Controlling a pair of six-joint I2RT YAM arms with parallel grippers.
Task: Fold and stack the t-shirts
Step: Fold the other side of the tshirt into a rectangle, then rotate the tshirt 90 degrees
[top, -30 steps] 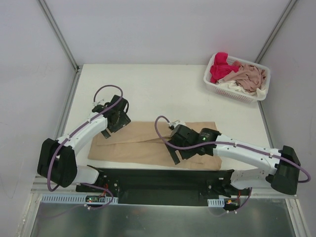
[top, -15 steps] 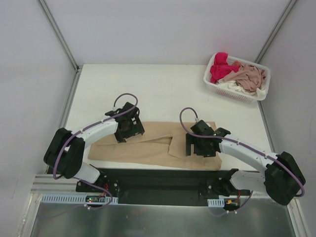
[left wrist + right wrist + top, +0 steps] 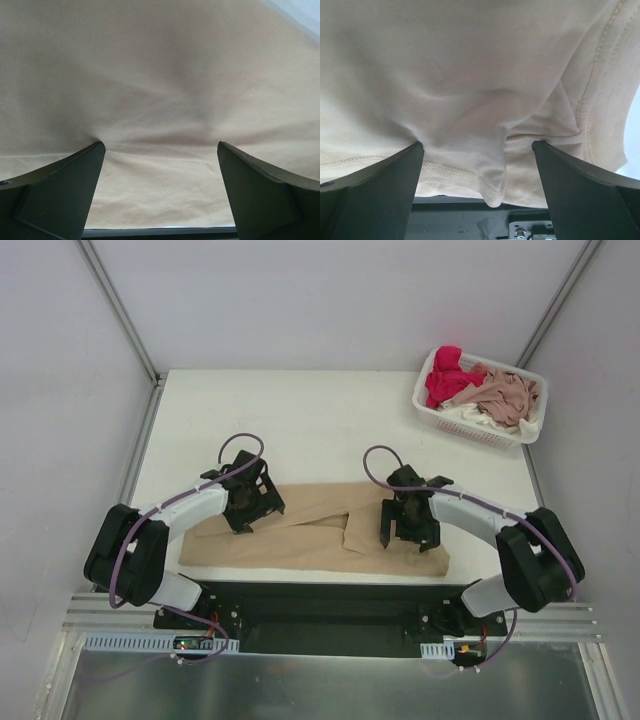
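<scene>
Top external view, biggest thing first: what is it?

A white table (image 3: 300,410). A large tan t-shirt (image 3: 315,535) lies on it as a long, low band along the near edge, just ahead of the arm bases.

And the other shirts?

All are in the white lattice basket (image 3: 428,408) at the far right corner, well apart from the tan one. The red-pink shirt (image 3: 445,375) is heaped at the basket's left end, the dusty pink shirt (image 3: 508,395) is bunched to the right, and a bit of the white shirt (image 3: 468,416) shows at the near rim.

Where are the arms?

Both reach over the tan shirt. The left gripper (image 3: 245,512) is on its left part and the right gripper (image 3: 408,530) on its right part.

Is either hand pinching the cloth?

No. In the left wrist view the left gripper (image 3: 160,150) has its fingers (image 3: 65,185) spread wide, with the tips down on smooth cloth that puckers toward them. The right wrist view shows the same spread stance, and nothing is caught between the fingers (image 3: 580,185).

Anything smaller?

Between the right fingers a stitched hem (image 3: 490,187) folds over, hanging toward the table's dark near edge.
</scene>
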